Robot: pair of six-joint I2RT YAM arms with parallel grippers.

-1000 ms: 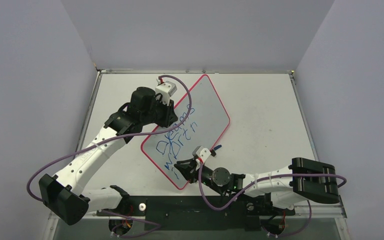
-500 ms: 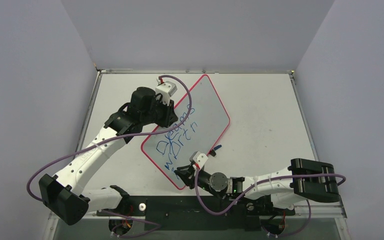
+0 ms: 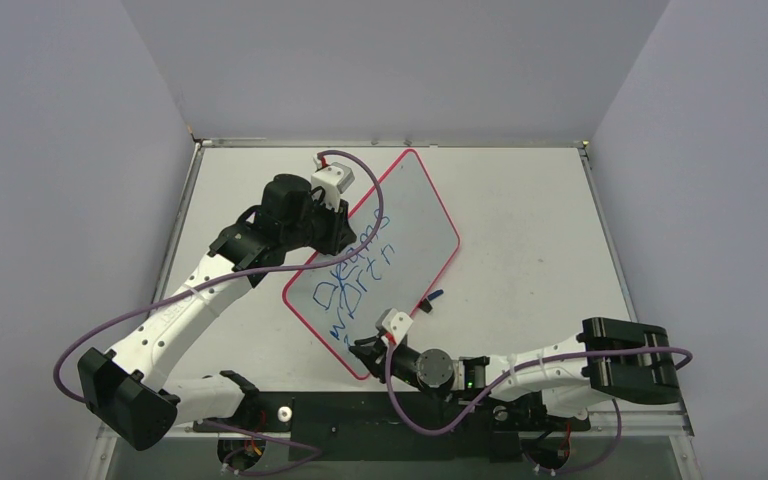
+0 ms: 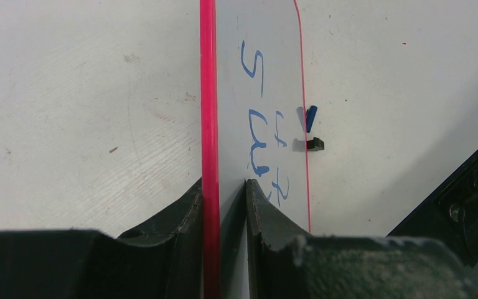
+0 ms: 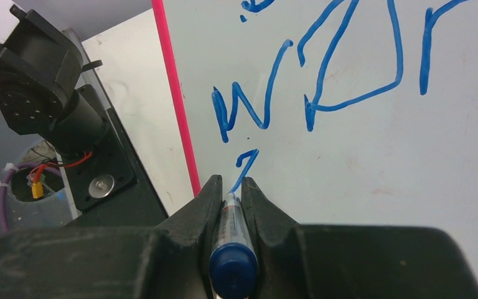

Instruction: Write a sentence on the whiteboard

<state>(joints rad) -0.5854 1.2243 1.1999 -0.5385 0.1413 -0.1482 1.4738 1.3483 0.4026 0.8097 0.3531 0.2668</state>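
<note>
The whiteboard (image 3: 400,215) lies slanted on the table, white with a thin red rim. My left gripper (image 3: 345,232) is shut on its left rim, the fingertips (image 4: 223,184) pinching the red edge and the whiteboard (image 4: 258,43) running away between them. The sentence (image 3: 355,275) shows as two uneven blue lines. My right gripper (image 3: 362,350) is at the board's near corner, shut on a blue marker (image 5: 232,249). The marker's tip touches the whiteboard (image 5: 373,162) at a short new stroke (image 5: 244,169) below the "W" of the sentence (image 5: 348,98).
A blue marker cap (image 3: 434,295) lies on the table just right of the board, by a small black clip (image 4: 314,144). The black mounting plate (image 3: 340,410) runs along the near edge. Grey walls close in the table on three sides.
My right gripper has slid nearer along the board's near corner with the marker. A short stroke now starts a third line. The left arm has not moved.
</note>
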